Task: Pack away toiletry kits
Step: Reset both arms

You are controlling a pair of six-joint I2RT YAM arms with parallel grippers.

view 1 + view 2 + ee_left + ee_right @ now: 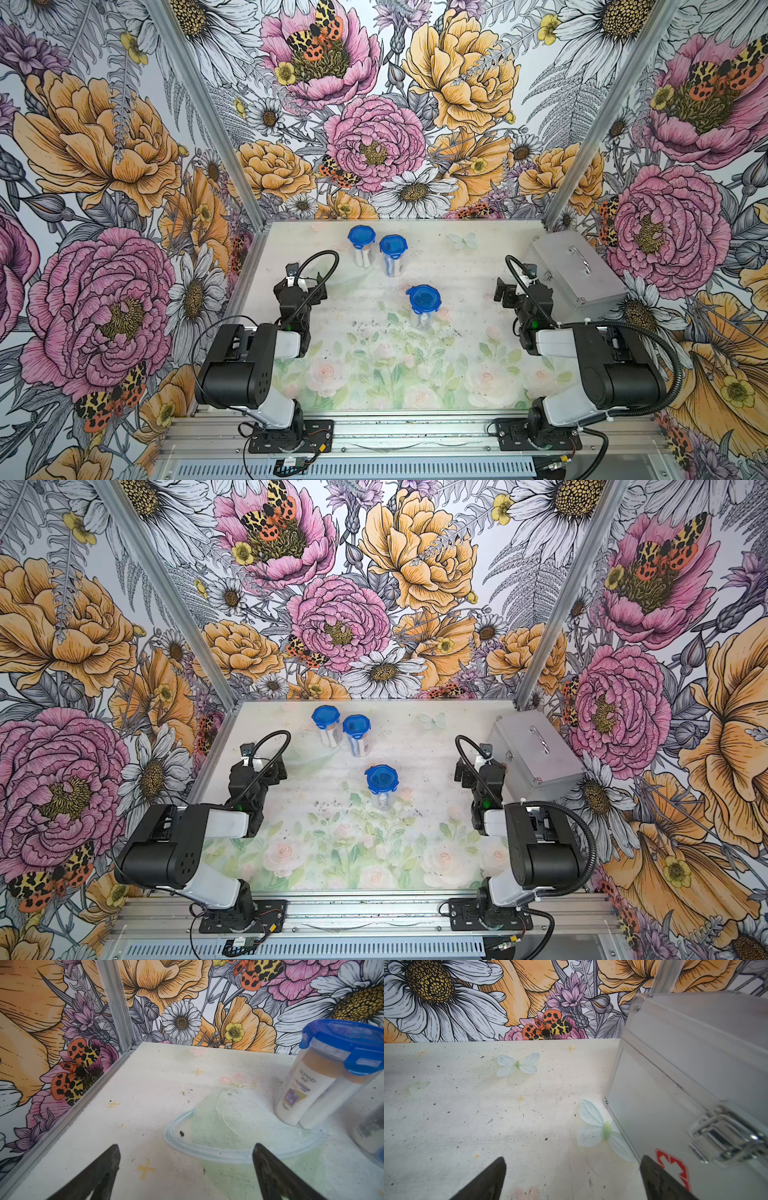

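Scuffed pastel-flower desk [457,274], loud floral wallpaper [374,124] all round. Three lidded toiletry kits [424,305] stand around frame centre, silver case [577,270] at right. Left claw [186,1147] and right claw [573,1158] are both released and empty.

In the left wrist view, a white bottle [305,1093] standing inside a lidded clear cup [324,1076] bears a line of grey capitals that seem to read "REPAND"; the last letters are soft, so the spelling is uncertain. Smaller characters beside and under that word are too blurred to read, as is the print on the purple and yellow label [295,1098] lower on the same bottle. A second cup [369,1126] just beside it shows a dark printed patch, unreadable. In the right wrist view, the silver case [695,1059] carries a red outlined cross [675,1165] on its front, only partly seen. Nothing can be read in either top view.
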